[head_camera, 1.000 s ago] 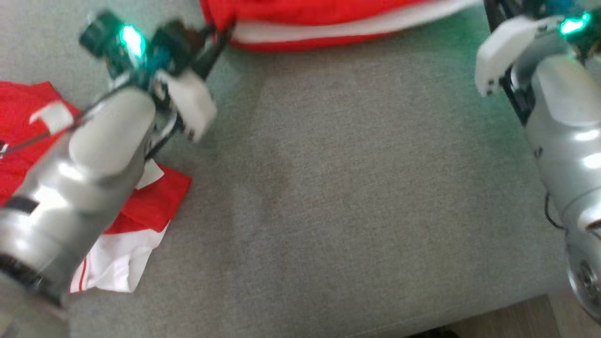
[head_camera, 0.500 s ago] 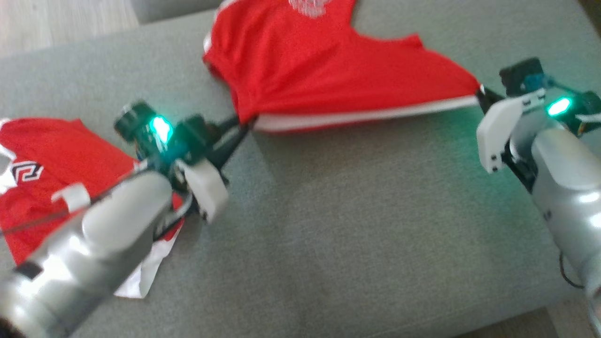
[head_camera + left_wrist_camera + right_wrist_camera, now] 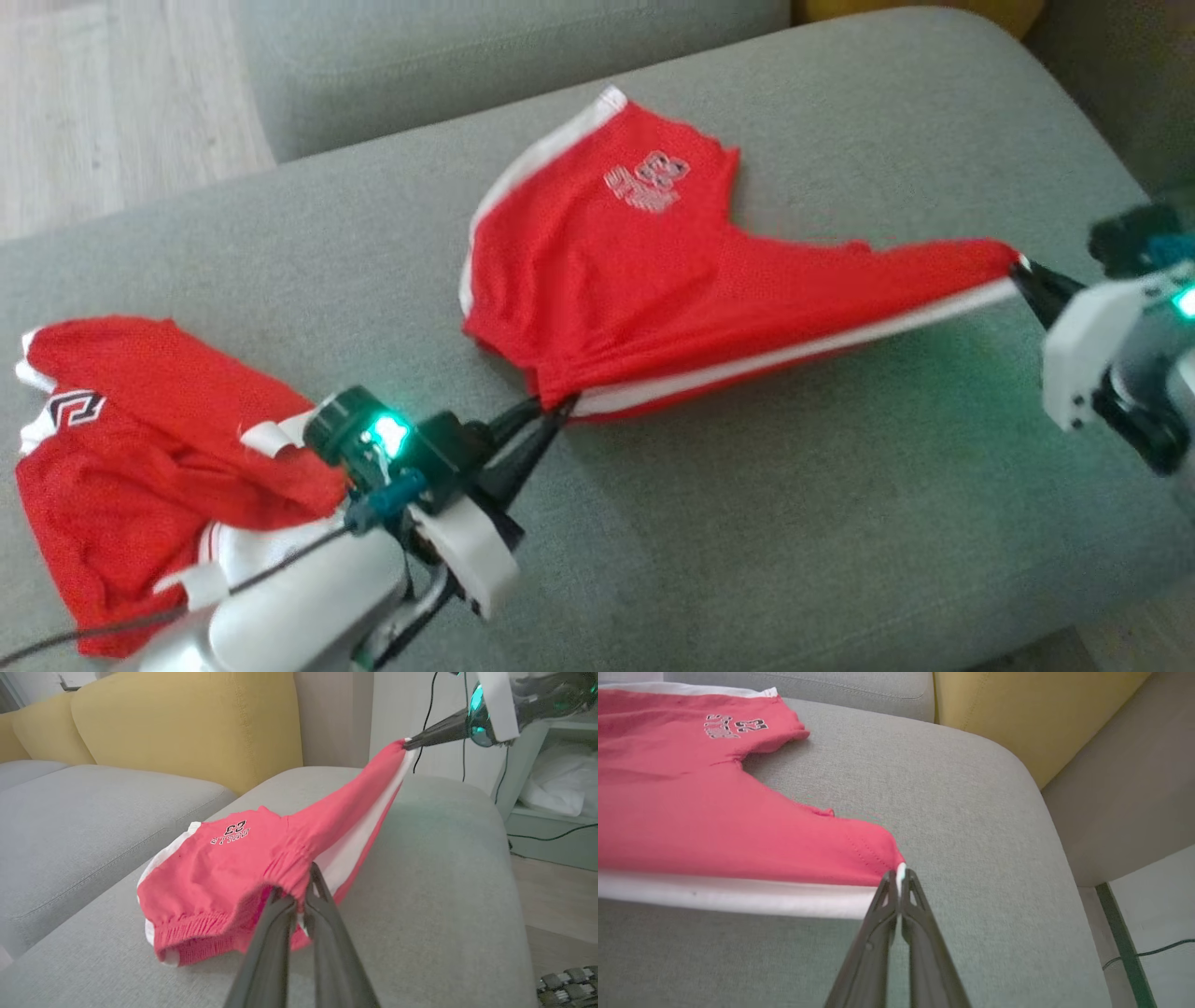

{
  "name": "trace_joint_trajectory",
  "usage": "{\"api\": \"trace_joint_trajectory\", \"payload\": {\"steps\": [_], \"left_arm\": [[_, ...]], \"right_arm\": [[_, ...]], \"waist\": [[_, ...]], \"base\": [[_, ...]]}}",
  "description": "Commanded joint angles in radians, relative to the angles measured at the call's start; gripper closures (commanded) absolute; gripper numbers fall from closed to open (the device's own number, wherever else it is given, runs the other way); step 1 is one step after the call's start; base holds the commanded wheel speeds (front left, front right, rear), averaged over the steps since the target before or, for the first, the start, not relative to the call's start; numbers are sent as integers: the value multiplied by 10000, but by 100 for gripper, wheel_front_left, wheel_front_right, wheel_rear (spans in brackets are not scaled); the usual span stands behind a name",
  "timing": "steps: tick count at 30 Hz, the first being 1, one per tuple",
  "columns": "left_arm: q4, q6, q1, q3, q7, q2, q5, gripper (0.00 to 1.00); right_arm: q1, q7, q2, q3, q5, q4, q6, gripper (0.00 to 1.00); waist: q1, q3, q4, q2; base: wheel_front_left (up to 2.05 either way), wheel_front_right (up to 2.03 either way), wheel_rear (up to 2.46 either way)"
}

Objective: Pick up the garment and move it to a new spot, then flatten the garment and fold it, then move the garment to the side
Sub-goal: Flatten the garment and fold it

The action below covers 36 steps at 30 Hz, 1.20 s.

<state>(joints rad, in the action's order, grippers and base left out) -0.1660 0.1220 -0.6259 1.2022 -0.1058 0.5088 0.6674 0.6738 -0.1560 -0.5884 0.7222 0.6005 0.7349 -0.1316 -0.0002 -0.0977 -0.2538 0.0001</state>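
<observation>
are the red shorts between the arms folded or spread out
Spread, not folded: the red shorts are pulled out between the left tool and right tool, each shut on one end.

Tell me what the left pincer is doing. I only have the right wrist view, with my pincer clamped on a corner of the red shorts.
Observer: The left pincer is shut on the gathered elastic edge of the shorts, at the opposite corner.
Operator: Is the cloth between the two pincers off the seat?
Observer: In the left wrist view, the part running up to the right pincer looks lifted off the sofa cushion. The end with the printed number lies on it.
Operator: Anything else on the seat?
Observer: In the head view, a second red garment lies crumpled beside the left arm.
</observation>
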Motion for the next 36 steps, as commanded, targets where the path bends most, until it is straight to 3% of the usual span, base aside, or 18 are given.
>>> {"api": "trace_joint_trajectory", "payload": {"steps": [1, 9, 16, 20, 28, 36], "left_arm": [[432, 289, -191, -448, 6, 399, 97, 100], [923, 1009, -142, -767, 13, 364, 171, 100], [781, 1118, -910, -1112, 103, 86, 145, 100], [545, 1149, -1260, -1232, 239, -69, 169, 100], [-148, 1059, -2270, -1304, 528, -717, 59, 100], [-1466, 616, -3385, -1300, 470, -1575, -27, 100]], "right_arm": [[-279, 6, -536, -360, 102, -444, 9, 100], [-995, 105, -488, -2095, -603, -1689, 9, 100], [-515, 404, 419, -3844, -2147, -2209, 9, 100], [-88, 382, 871, -4352, -2768, -2199, 9, 100], [1631, 364, 1674, -4844, -3958, -1203, 9, 100], [3727, 962, 1969, -4591, -5015, 995, 9, 100]], "waist": [[2, 97, -18, -1], [2, -218, 292, -1], [2, -975, 897, -1], [2, -1355, 1214, -1], [2, -2342, 2062, -1], [2, -3523, 2880, -1]], "base": [[0, 0, 0], [0, 0, 0], [0, 0, 0], [0, 0, 0], [0, 0, 0], [0, 0, 0]]}}
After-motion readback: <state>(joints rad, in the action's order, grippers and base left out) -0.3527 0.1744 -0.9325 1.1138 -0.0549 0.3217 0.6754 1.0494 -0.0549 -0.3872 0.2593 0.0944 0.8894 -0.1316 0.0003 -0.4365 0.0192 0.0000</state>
